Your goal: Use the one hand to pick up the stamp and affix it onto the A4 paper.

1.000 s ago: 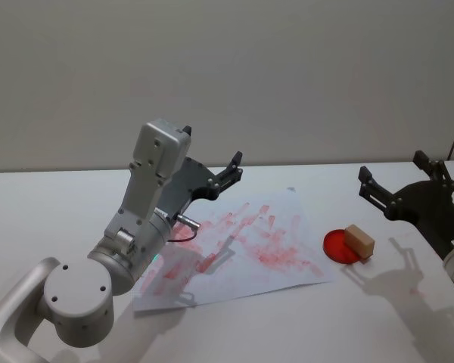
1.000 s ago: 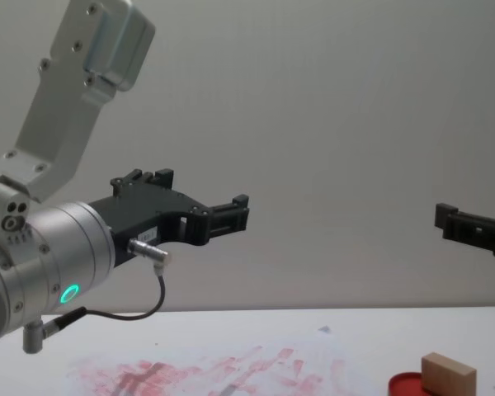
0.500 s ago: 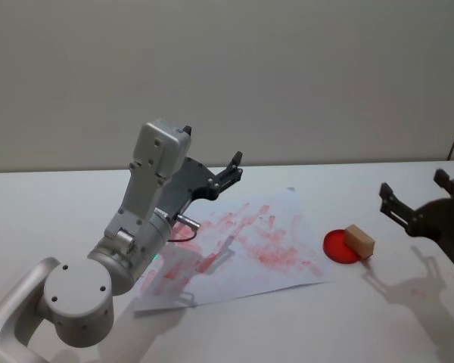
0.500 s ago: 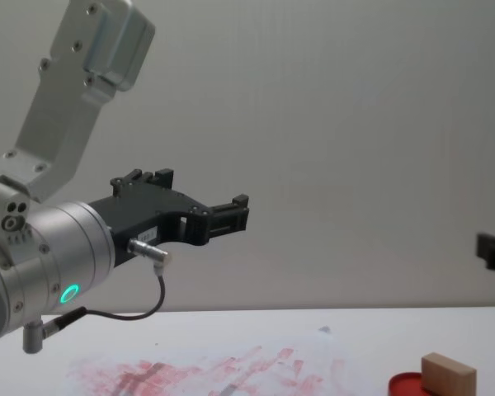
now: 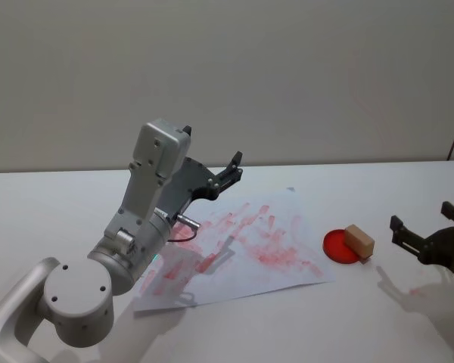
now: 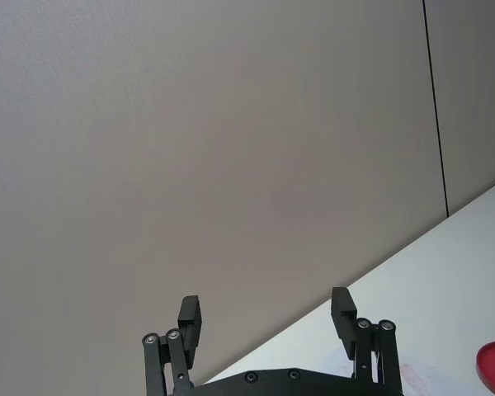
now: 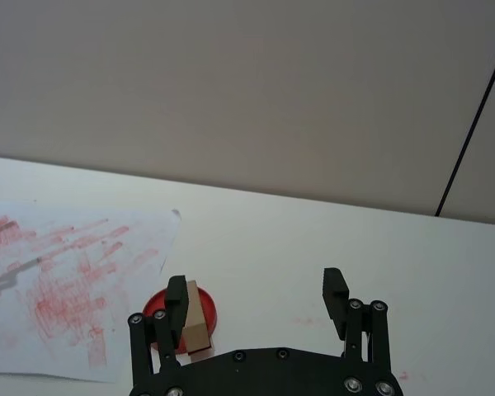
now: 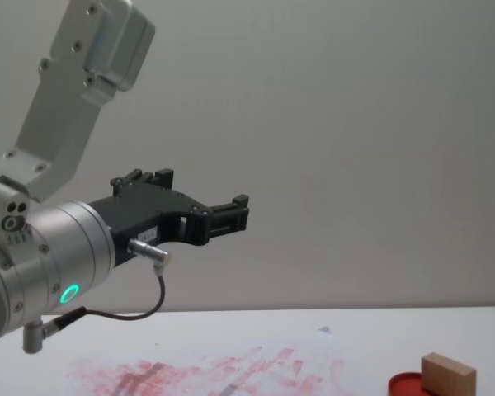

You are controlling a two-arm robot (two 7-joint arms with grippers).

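Two released end effectors, with the stamp resting on the ink pad.
The stamp sits on the ink pad's right edge. The ink pad lies on the desk, just right of the A4 paper. The right end effector hangs right of the ink pad, apart from it, its fingers spread with nothing between them. The left end effector, equally spread and empty, is raised well left of the ink pad, above the A4 paper.

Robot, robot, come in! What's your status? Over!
Right gripper open, just right of the stamp. Left gripper open, parked high over the paper. Stamp untouched on the ink pad. Nothing blocking.
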